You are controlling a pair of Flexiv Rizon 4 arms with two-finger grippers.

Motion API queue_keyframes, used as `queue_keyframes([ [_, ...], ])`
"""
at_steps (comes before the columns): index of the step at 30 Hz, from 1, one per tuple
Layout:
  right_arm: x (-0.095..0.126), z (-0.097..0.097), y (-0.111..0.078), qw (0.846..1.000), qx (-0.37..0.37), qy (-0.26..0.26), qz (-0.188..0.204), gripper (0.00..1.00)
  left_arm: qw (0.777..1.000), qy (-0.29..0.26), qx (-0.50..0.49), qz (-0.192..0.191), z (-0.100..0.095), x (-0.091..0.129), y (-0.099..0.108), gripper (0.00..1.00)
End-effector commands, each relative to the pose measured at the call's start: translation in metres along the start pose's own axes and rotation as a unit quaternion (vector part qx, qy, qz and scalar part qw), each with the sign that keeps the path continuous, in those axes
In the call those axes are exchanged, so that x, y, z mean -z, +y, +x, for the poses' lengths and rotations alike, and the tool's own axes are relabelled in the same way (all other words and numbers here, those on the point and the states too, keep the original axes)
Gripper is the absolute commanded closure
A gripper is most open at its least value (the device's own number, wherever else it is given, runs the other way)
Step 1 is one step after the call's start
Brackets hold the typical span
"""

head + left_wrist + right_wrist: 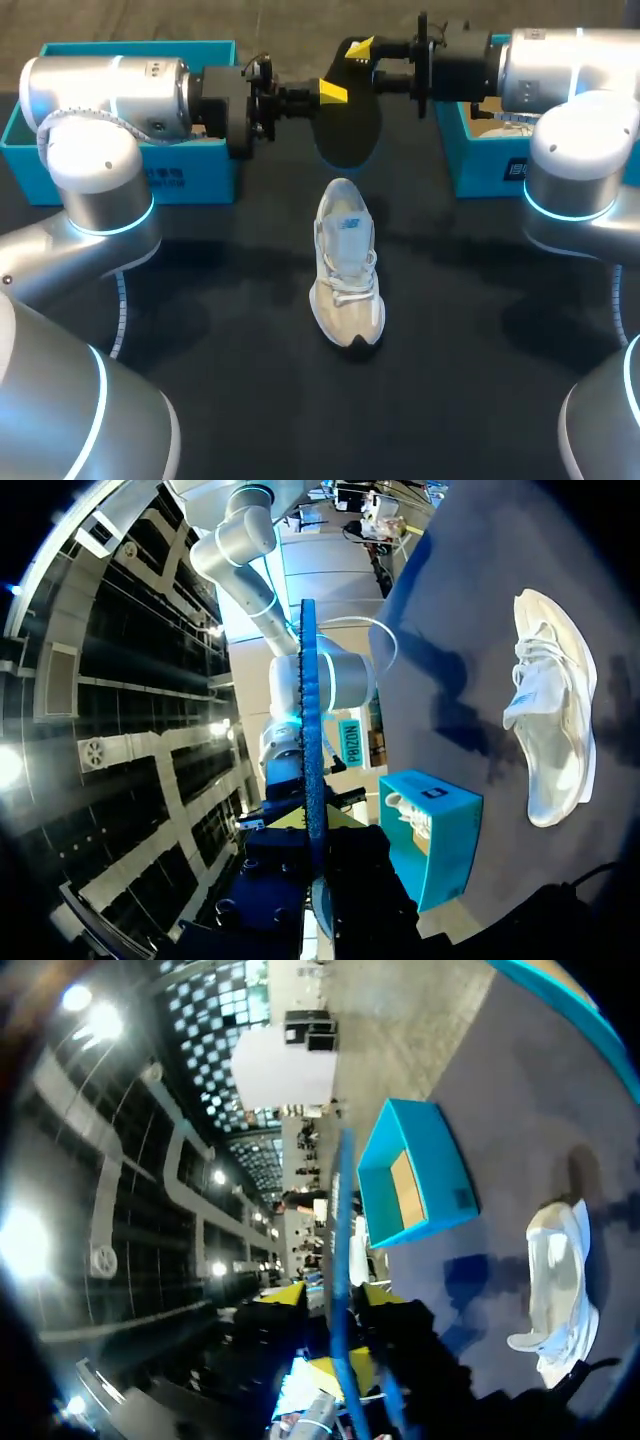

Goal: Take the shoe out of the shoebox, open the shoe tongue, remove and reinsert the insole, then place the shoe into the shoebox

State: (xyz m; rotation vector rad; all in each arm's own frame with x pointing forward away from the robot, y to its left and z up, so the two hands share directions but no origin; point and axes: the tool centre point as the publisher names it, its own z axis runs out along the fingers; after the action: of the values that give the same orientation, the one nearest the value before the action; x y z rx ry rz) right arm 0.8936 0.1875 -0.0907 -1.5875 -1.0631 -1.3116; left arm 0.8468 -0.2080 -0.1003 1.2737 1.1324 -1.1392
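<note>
At the middle of the dark tabletop (pixel 200 330), nearest of all, a white shoe (pixel 347 265) stands on its sole, toe toward 6 o'clock and heel toward 12, with nothing touching it. Just beyond the heel, at 12 o'clock from it, a dark insole (pixel 345 125) is held up between the two arms. The left fingers (pixel 333 92) come in from 9 o'clock and are closed on one side of it. The right fingers (pixel 358 48) come in from 3 o'clock and are closed on it a little farther back. In each wrist view the insole shows edge-on, as a thin blue strip running straight out from between that arm's yellow tips, which press on it from both sides; the shoe lies well off to one side, down on the tabletop. Farthest back are two open teal boxes. The left box (pixel 190 175) sits at 10 o'clock from the shoe, behind the left arm, and its tan floor is bare in the right wrist view. The right box (pixel 490 170) sits at 2 o'clock, behind the right arm, with another white shoe (pixel 405 812) in it.
</note>
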Motion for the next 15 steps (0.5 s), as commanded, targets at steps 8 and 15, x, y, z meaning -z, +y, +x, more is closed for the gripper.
queue_keyframes([
  [8,0.044,-0.017,-0.027,0.996,0.074,0.013,0.047,0.00,1.000,0.005,0.014,-0.008,-0.004,0.028,-0.001,1.00],
  [15,0.065,-0.022,-0.036,0.990,0.109,0.034,0.086,0.00,1.000,0.008,0.021,-0.021,-0.001,0.036,-0.003,1.00],
])
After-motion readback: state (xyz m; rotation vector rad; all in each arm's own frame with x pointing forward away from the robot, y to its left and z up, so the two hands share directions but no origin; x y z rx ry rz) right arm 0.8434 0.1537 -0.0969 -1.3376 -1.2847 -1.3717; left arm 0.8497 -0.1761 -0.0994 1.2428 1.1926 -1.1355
